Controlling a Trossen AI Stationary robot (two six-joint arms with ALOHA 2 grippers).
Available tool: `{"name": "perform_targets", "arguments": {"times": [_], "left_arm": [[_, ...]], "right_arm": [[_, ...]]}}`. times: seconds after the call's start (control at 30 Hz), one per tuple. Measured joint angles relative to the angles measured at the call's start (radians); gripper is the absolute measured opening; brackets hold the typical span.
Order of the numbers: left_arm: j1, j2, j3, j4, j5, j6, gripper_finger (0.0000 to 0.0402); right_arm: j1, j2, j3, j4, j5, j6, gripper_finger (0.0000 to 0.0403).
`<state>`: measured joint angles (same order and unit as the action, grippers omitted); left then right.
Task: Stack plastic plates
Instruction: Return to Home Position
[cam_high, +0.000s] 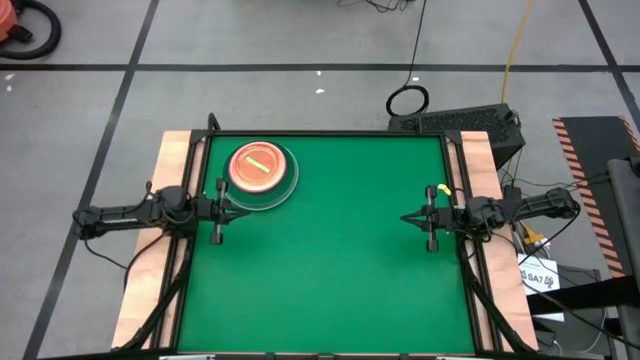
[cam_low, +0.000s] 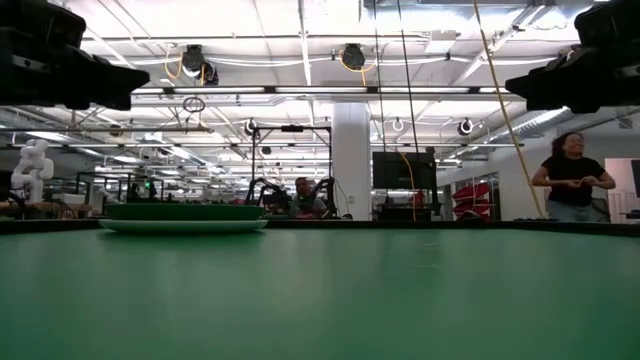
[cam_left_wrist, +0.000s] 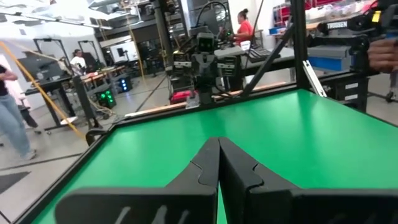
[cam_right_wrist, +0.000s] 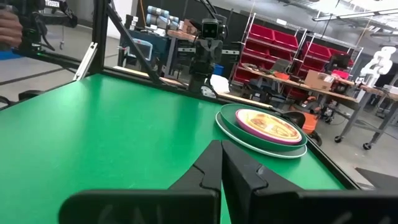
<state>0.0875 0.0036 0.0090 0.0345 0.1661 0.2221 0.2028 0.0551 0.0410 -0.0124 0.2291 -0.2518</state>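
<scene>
A stack of plastic plates (cam_high: 262, 175) sits on the green table (cam_high: 340, 260) at its far left. The bottom plate is wide and pale, with a dark-green one and a pink one above it. A small amber plate with a green stripe (cam_high: 257, 166) lies on top. The stack also shows in the right wrist view (cam_right_wrist: 264, 129) and the low view (cam_low: 182, 217). My left gripper (cam_high: 243, 211) hovers shut at the left edge, just near of the stack, pointing level (cam_left_wrist: 219, 142). My right gripper (cam_high: 405, 218) hovers shut at the right edge (cam_right_wrist: 221, 144). Neither touches anything.
Wooden boards (cam_high: 172, 160) and black frame posts (cam_high: 212, 125) line the table's left and right sides. Bare green surface lies between the two grippers and toward the near edge. People stand in the room beyond the table (cam_low: 572, 175).
</scene>
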Motion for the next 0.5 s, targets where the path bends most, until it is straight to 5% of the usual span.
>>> {"name": "perform_targets", "arguments": {"times": [0.5], "left_arm": [[0.010, 0.003, 0.000, -0.001, -0.009, -0.094, 0.0012]], "right_arm": [[0.000, 0.000, 0.000, 0.000, 0.000, 0.009, 0.0000]]}}
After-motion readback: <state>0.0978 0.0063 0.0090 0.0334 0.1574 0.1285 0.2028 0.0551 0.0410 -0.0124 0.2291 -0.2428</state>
